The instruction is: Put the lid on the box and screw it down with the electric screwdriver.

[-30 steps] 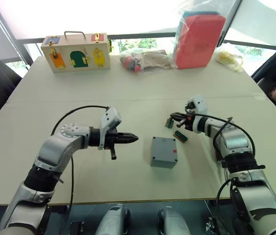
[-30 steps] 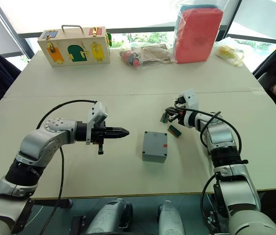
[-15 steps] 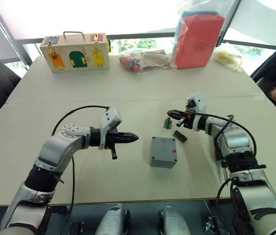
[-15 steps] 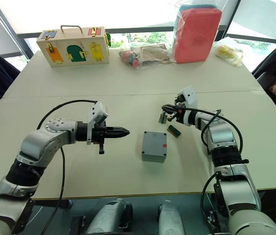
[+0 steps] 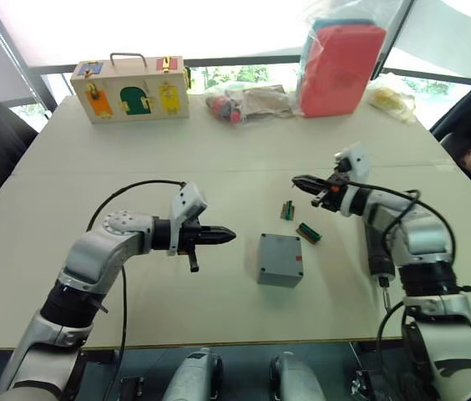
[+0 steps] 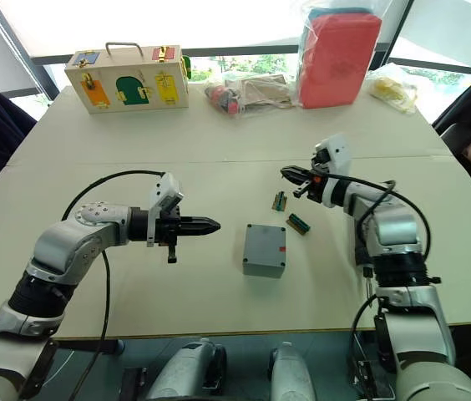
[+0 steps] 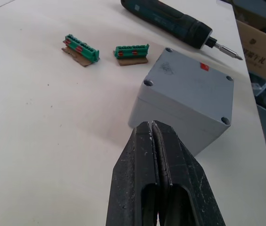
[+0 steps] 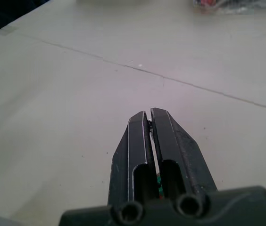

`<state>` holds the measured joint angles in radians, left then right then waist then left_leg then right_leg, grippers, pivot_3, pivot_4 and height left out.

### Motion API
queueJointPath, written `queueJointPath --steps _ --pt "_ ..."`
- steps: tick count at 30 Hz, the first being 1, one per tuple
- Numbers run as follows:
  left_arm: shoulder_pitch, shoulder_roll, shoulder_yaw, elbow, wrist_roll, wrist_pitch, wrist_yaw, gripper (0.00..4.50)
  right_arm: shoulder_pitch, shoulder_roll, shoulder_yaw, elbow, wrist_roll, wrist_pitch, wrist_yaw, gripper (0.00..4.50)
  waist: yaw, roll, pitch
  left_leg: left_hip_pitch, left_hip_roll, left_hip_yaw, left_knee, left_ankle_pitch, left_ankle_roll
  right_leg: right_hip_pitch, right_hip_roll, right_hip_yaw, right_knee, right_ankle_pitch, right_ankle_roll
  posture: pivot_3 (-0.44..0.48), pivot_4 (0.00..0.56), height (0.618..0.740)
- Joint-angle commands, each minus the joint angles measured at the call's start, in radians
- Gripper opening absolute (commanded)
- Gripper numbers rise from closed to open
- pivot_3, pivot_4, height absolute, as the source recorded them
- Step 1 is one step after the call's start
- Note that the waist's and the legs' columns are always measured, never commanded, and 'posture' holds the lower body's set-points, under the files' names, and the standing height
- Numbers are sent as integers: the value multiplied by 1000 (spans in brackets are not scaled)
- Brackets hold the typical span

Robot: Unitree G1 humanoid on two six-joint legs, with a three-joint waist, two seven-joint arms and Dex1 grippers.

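The grey box (image 5: pixel 280 259) stands on the table's middle, between my arms. The lid (image 7: pixel 189 82) lies flat on top of it, with screw holes at its corners and a small red mark. My left gripper (image 5: pixel 223 236) is shut and empty, level with the box and a short way to its left, pointing at it (image 7: pixel 153 129). Raised over the table behind and right of the box, my right gripper (image 5: pixel 302 181) is also shut and holds a small screw. The electric screwdriver (image 7: pixel 170 19) lies on the table to the right of the box, its bit bare.
Two small green terminal blocks (image 5: pixel 287 210) (image 5: pixel 308 231) lie just behind the box. Along the far edge stand a wooden box with coloured doors (image 5: pixel 131 88), a bag of small items (image 5: pixel 248 102), a red case in plastic (image 5: pixel 340 58) and a yellow bag (image 5: pixel 390 96).
My right gripper has lifted up above the green blocks. The left arm, the box and the blocks have stayed put.
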<state>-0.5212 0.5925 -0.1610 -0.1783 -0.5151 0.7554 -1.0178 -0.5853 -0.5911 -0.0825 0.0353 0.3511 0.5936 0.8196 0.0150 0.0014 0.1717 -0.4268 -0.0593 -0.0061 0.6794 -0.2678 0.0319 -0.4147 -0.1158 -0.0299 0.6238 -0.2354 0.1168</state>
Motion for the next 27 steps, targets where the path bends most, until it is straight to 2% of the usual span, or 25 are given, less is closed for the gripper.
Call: queueJointPath --steps 1,7,27 --pt "-25 28 38 -67 -47 15 -32 0 68 -74 -69 -256 116 134 22 55 -3 0 0 0 0 0 0 0 0 0 0 0 0 0 0 0 150 740" --pt "-36 75 -4 -109 -46 19 -87 0 249 -143 -76 -501 210 237 29 55 -3 0 0 1 1 -1 0 -3 5 1 -1 0 0 0 0 0 150 740" --pt "-53 38 -43 -75 -11 -4 -85 0 371 -171 -40 -508 176 176 -16 55 -1 0 0 1 0 0 0 -3 6 2 -1 -1 -2 0 0 0 150 740"
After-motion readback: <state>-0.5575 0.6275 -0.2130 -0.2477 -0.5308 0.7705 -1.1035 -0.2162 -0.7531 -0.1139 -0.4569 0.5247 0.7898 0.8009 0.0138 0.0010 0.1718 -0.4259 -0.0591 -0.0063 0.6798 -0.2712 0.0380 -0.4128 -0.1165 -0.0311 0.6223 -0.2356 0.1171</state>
